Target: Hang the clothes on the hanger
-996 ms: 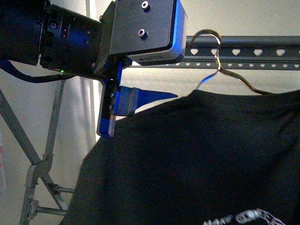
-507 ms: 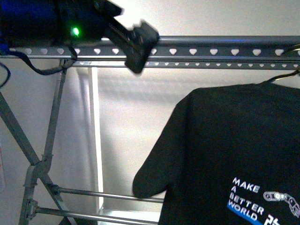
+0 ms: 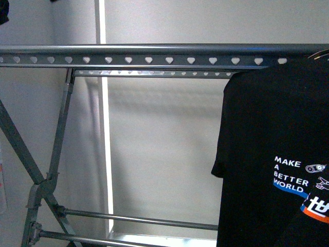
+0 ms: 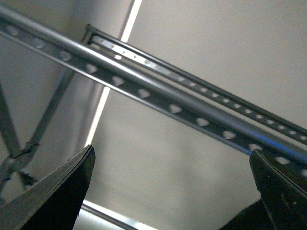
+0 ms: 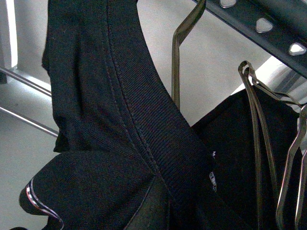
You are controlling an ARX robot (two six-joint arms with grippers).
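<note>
**Dark grey metal clothes rack** (image 3: 154, 54): its long rail, pierced by heart-shaped holes, runs from 9 to 3 o'clock high across the front view. Its crossed legs (image 3: 55, 144) stand at 8 o'clock.

**Black short-sleeved T-shirt** (image 3: 267, 154) with white "MAKE A BETTER WORLD" print: it hangs below the rail at 3 to 4 o'clock.

**My left gripper** (image 4: 171, 152): jaws spread wide, holding nothing, near the rail.

**Thin wire clothes hanger** (image 5: 180, 57): it rises from the shirt's collar toward the rail.

**My right gripper**: gripping the black T-shirt.
</note>
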